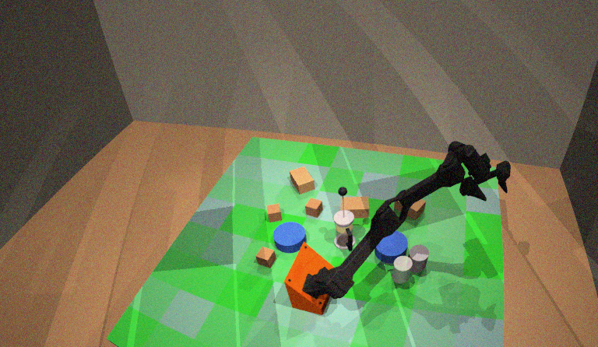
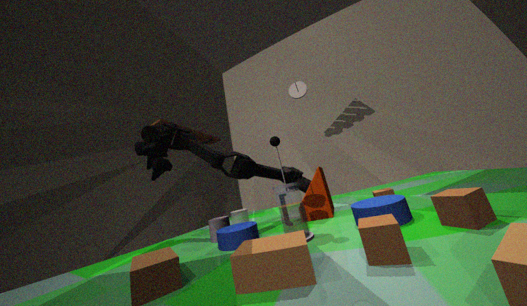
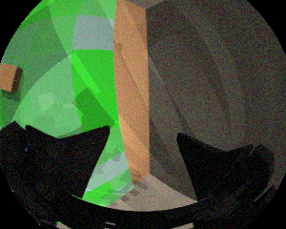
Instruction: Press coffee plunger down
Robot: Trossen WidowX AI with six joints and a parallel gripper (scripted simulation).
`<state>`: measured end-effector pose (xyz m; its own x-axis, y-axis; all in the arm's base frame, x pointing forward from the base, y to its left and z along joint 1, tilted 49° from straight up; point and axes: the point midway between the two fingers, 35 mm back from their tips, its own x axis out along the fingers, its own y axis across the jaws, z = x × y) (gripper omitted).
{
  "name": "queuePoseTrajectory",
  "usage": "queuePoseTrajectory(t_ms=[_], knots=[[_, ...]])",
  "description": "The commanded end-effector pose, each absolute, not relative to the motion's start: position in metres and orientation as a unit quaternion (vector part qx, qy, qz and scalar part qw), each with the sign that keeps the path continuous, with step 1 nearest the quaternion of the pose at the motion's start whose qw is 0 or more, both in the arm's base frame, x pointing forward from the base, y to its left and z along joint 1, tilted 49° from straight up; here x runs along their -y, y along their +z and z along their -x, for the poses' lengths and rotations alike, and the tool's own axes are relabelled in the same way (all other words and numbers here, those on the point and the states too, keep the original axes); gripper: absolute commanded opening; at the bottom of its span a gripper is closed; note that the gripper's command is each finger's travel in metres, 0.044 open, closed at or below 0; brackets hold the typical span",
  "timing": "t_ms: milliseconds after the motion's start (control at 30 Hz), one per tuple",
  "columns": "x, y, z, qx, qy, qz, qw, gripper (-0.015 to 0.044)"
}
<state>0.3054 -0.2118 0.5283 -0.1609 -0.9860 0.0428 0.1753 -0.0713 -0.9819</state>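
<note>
The coffee press (image 1: 344, 229) (image 2: 294, 219) stands upright on the green patchwork mat (image 1: 189, 312). It has a clear body, a pale lid and a dark handle. Its plunger is raised: the black knob (image 1: 342, 191) (image 2: 274, 141) sits on a thin rod high above the lid. My gripper (image 1: 495, 194) (image 3: 145, 134) is open and empty. It hangs in the air well to the right of the press in the top view, and to its left in the exterior view. The press is not visible in the wrist view.
Blue discs (image 1: 290, 233) (image 1: 392, 245) stand on either side of the press. An orange wedge (image 1: 306, 266) (image 2: 319, 193) stands by the arm's base. Two grey cups (image 1: 402, 271) (image 1: 419, 257) and several wooden blocks (image 1: 301, 178) (image 2: 274, 263) (image 3: 8, 77) stand around.
</note>
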Motion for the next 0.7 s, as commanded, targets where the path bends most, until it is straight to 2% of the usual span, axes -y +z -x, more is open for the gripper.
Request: queuePoseTrajectory(t_ms=[0,200,500,667], knots=[[0.212,0.529,-0.305,-0.475,-0.595,0.428,0.486,0.0426],[0.218,0.547,-0.292,-0.442,-0.617,0.440,0.480,0.0440],[0.222,0.622,-0.181,-0.286,-0.748,0.406,0.440,0.0440],[0.212,0.642,-0.136,-0.232,-0.791,0.394,0.406,0.0440]])
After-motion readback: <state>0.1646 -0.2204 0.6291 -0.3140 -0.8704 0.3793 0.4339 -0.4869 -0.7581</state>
